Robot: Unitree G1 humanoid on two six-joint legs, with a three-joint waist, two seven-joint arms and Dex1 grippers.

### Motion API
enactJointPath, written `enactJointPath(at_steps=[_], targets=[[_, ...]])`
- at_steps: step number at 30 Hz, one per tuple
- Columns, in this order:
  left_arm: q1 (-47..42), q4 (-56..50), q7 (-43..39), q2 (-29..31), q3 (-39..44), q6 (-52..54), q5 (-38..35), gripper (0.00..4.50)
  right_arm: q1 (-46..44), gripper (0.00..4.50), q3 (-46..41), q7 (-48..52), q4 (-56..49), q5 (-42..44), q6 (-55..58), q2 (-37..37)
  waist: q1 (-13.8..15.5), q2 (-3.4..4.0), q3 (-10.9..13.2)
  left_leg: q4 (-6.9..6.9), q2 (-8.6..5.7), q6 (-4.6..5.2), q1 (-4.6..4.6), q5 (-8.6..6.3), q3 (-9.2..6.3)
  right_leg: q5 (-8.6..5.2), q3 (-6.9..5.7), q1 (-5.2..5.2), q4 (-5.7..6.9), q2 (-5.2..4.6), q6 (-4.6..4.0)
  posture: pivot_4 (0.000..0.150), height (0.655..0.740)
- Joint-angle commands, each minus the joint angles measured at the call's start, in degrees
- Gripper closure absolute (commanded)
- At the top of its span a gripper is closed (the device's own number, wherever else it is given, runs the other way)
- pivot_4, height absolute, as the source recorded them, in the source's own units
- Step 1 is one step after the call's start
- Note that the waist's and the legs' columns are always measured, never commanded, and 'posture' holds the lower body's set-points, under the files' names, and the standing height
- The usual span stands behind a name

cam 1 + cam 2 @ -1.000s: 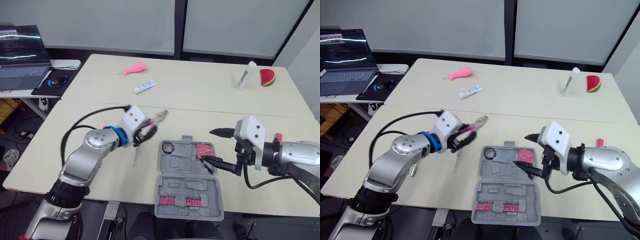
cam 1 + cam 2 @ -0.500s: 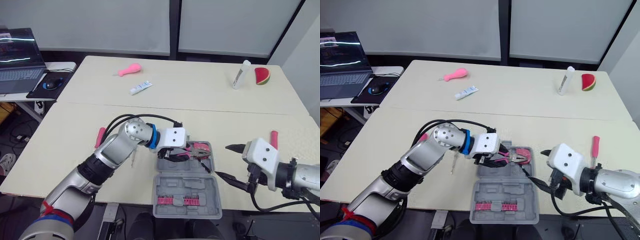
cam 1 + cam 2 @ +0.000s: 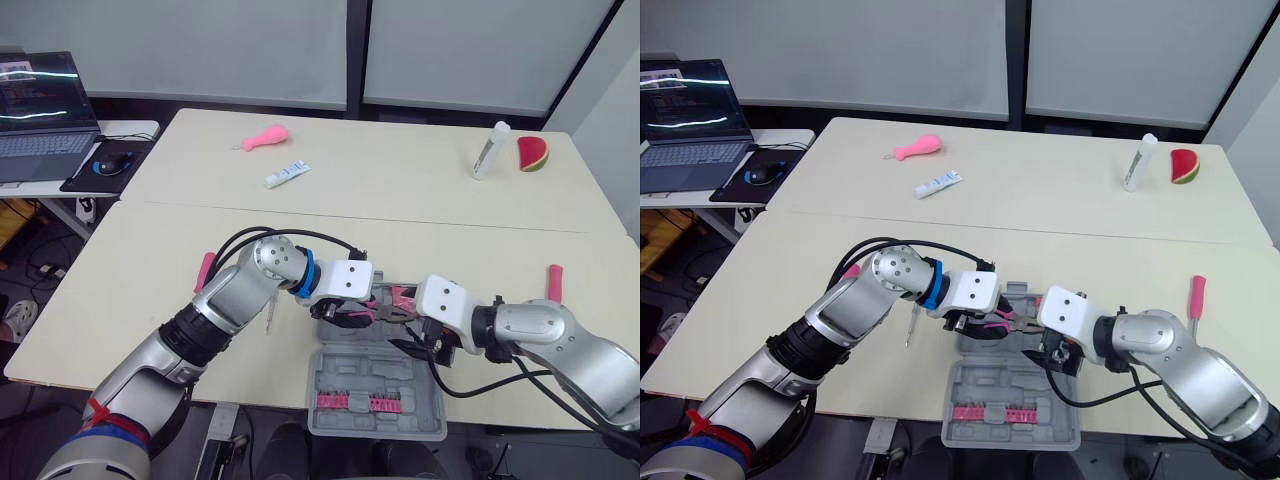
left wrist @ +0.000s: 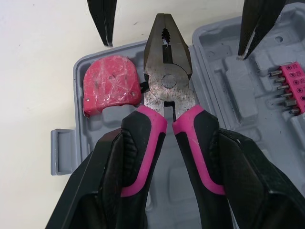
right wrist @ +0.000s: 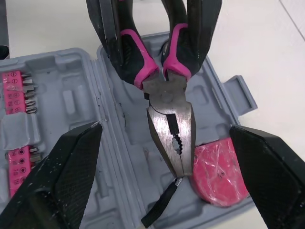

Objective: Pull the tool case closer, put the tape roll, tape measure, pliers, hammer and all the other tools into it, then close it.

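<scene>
At the table's near edge: the tool case (image 3: 372,372) lies open and flat on the table (image 3: 150,260), both grey moulded halves facing up. It sits close in front of the robot, within reach of either arm.
Left gripper (image 4: 167,143): clenched on the pink and black handles of the pliers (image 4: 167,81), holding them low over the far half of the case. Gripping the handles leaves the steel nose free for the right gripper to take.
Pliers: nose almost closed, pointing to the robot's right. Whether they touch the moulding cannot be told.
Right gripper (image 3: 412,335): released, fingers spread wide and holding nothing. It hovers over the case facing the pliers' nose, likely placed to take the tool by its nose from the left gripper.
Tape measure (image 4: 109,88): red and shiny, seated in the corner pocket of the far half, just beside the pliers' nose.
Bit strip (image 4: 290,88): pink holders of screwdriver bits in the near half.
Outside the case: a pink-handled screwdriver (image 3: 554,282) lies well to the right. A slim tool (image 3: 270,318) lies just left of the case, and a pink handle (image 3: 205,271) lies further left, part hidden by the arm.
Stage, as a judgement: the pliers are about to be laid in. Several tools are not yet packed and the lid is not yet closed.
Risk: the nose could ride up on the tape measure.
</scene>
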Motion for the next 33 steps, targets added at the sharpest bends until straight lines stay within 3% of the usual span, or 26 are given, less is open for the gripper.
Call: enactJointPath(at_steps=[1, 5, 8, 12, 18, 27, 33], targets=[[-0.2, -2.0, -0.7, 0.2, 1.5, -0.7, 0.0, 2.02, -2.8, 0.0, 2.3, 1.6, 1.4, -2.6, -2.4, 1.6, 0.0, 0.0, 0.0, 0.01, 0.0, 0.0, 0.01, 0.0, 0.0, 0.0, 0.0, 0.0, 0.01, 0.0, 0.0, 0.15, 0.74], [-0.2, -2.1, -1.0, 0.3, 1.7, -0.7, 0.1, 2.02, -4.4, 0.0, 4.1, 2.6, 3.2, -4.8, -3.6, 3.0, -0.1, 0.0, 0.0, 0.02, 0.03, 0.0, 0.01, 0.0, -0.03, 0.0, -0.02, -0.02, 0.06, -0.01, 0.0, 0.15, 0.74], [-0.2, -2.2, -1.1, 0.2, 1.7, -0.4, 0.1, 2.02, -4.7, 0.6, 4.5, 3.2, 3.9, -6.0, -4.1, 3.7, 0.0, 0.0, 0.0, 0.03, 0.03, 0.0, 0.01, 0.0, -0.03, 0.0, -0.02, -0.02, 0.08, -0.01, 0.0, 0.15, 0.74], [-0.3, -2.1, -1.1, 0.2, 1.9, -0.2, -0.1, 2.02, -4.8, 1.93, 4.9, 4.2, 4.3, -7.6, -5.0, 4.2, -0.1, 0.0, 0.0, 0.05, 0.02, 0.0, 0.01, 0.0, -0.03, 0.0, -0.02, -0.02, 0.09, -0.03, 0.0, 0.15, 0.74], [-0.4, -1.7, -1.0, 0.1, 2.3, 0.4, -0.4, 2.02, -4.3, 3.13, 5.7, 5.3, 4.7, -10.5, -6.4, 4.0, -0.1, 0.0, 0.0, 0.07, 0.03, 0.0, 0.01, 0.0, -0.04, 0.0, -0.02, -0.02, 0.12, -0.04, 0.0, 0.15, 0.74], [1.1, -2.2, -2.6, 1.3, 2.3, -0.7, -1.1, 2.02, -5.2, 3.24, 3.2, 6.9, 2.9, -9.8, -5.1, 4.8, -0.1, 0.0, 0.0, 0.09, 0.04, 0.0, 0.02, 0.0, -0.05, 0.0, -0.03, -0.03, 0.15, -0.04, 0.0, 0.15, 0.74], [2.0, 0.0, -2.8, 2.6, 6.2, -3.3, -2.8, 0.15, -4.9, 3.24, 0.9, 8.2, 1.1, -8.3, -4.3, 4.3, -0.1, 0.0, 0.0, 0.11, 0.04, 0.0, 0.02, 0.0, -0.06, 0.0, -0.04, -0.05, 0.2, -0.05, 0.0, 0.15, 0.74]])
